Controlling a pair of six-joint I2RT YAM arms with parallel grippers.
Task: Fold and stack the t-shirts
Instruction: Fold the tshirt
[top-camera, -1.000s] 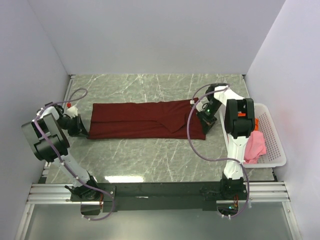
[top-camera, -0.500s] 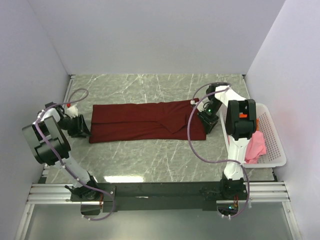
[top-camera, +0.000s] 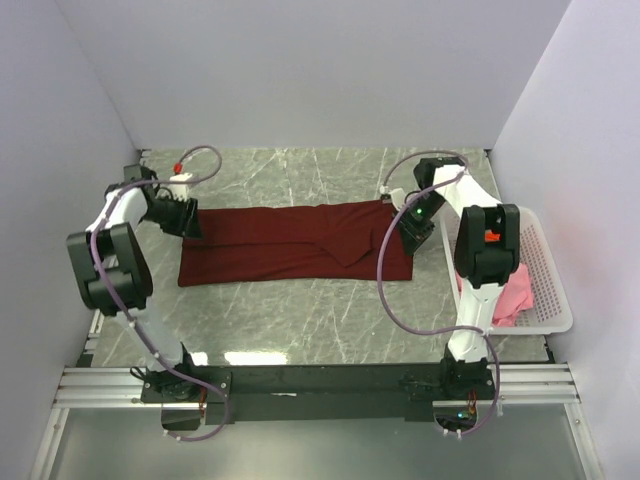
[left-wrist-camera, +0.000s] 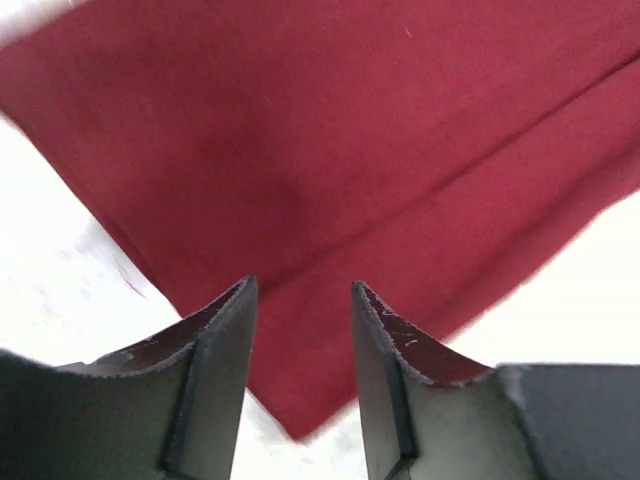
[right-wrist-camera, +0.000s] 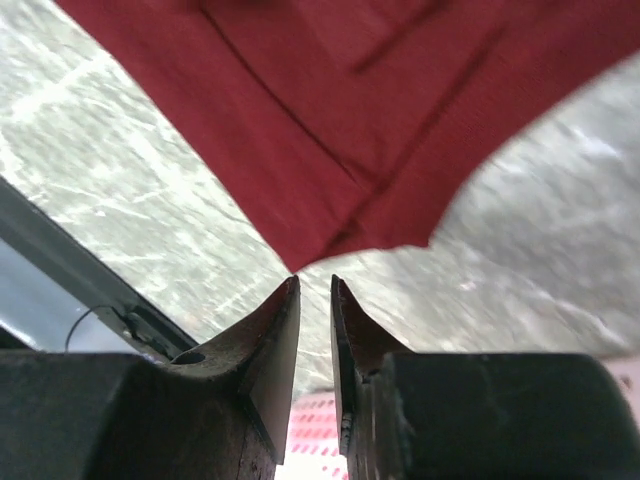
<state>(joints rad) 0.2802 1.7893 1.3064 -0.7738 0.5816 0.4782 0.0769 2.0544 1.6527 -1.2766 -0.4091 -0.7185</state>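
A dark maroon t-shirt (top-camera: 290, 243), folded into a long strip, lies flat across the middle of the table. My left gripper (top-camera: 186, 217) hovers at its far left corner; in the left wrist view the left gripper (left-wrist-camera: 302, 290) is open over the maroon cloth (left-wrist-camera: 330, 140), gripping nothing. My right gripper (top-camera: 412, 224) is at the strip's right end; in the right wrist view the right gripper (right-wrist-camera: 314, 282) has its jaws slightly apart and empty, just short of the cloth corner (right-wrist-camera: 330, 200). A light pink t-shirt (top-camera: 511, 293) lies in the basket.
A white perforated basket (top-camera: 553, 290) stands at the right edge of the table, beside the right arm. White walls close in the back and both sides. The marble tabletop (top-camera: 300, 315) shows in front of the strip.
Both grippers went from shut to open and let go of the shirt ends. The left gripper moved from the near-left edge toward the far-left corner; the right gripper shifted slightly back.
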